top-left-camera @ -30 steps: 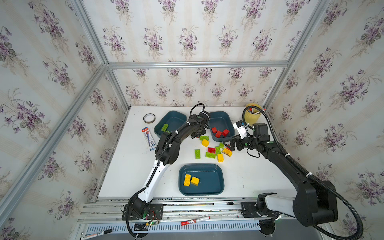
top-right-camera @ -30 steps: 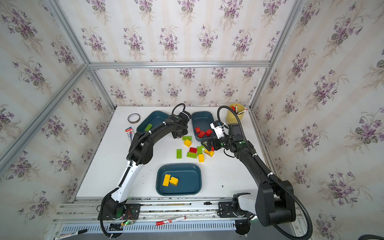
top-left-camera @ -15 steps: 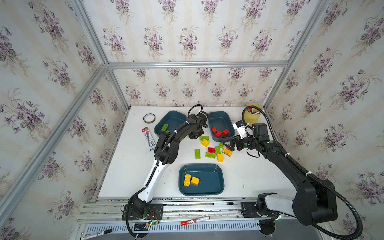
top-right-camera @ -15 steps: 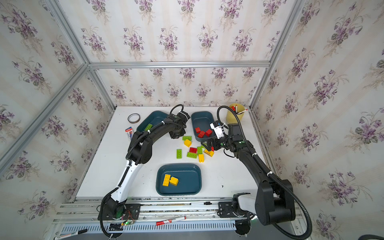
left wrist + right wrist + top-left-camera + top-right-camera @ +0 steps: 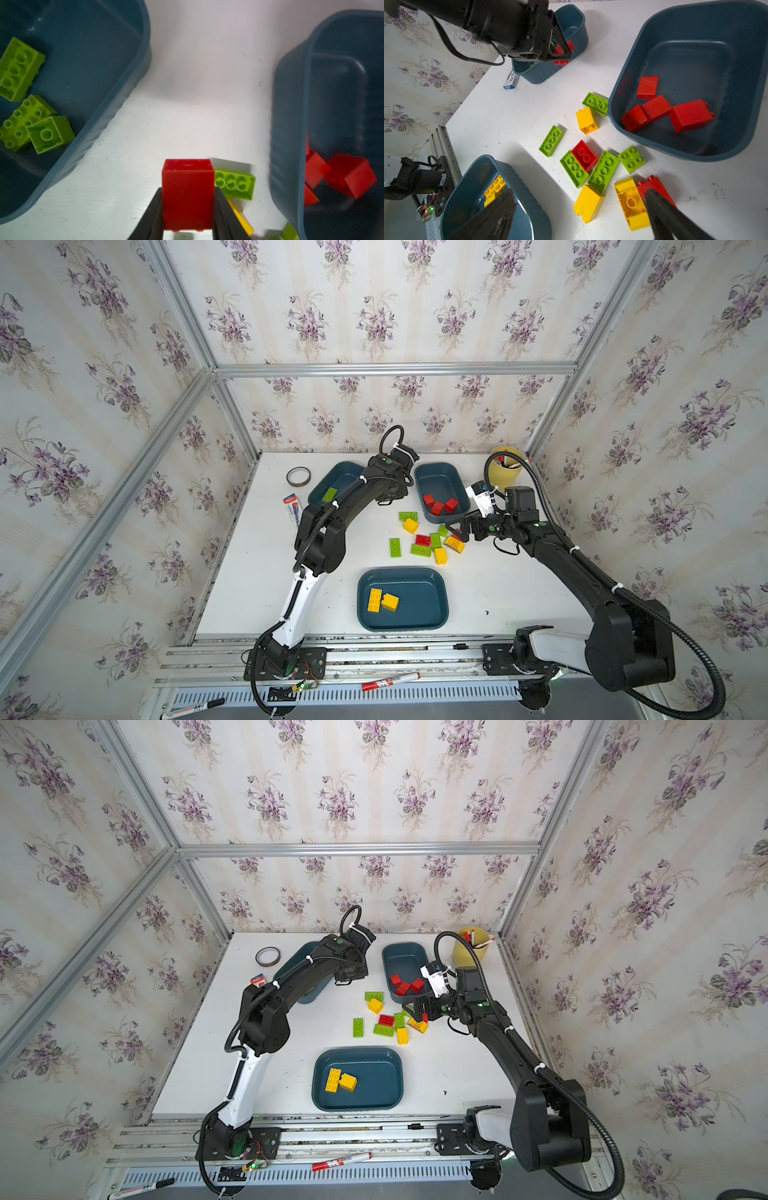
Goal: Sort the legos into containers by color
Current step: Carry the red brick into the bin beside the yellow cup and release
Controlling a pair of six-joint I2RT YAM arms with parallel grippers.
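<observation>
Rims of green-filled tray (image 5: 145,37) and red-filled tray (image 5: 309,54) flank open tabletop (image 5: 197,93) under left hand (image 5: 188,189) gripping red brick (image 5: 188,180); right hand (image 5: 579,193) gapes.

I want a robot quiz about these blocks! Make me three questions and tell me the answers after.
1. What is pinched in the left gripper?
A. a red plastic brick
B. a yellow brick
C. nothing
2. True or false: the right gripper stands wide open.
3. How many yellow plastic bricks lie in the front dark teal plastic tray?

Key: 1 A; 2 true; 3 two.
</observation>
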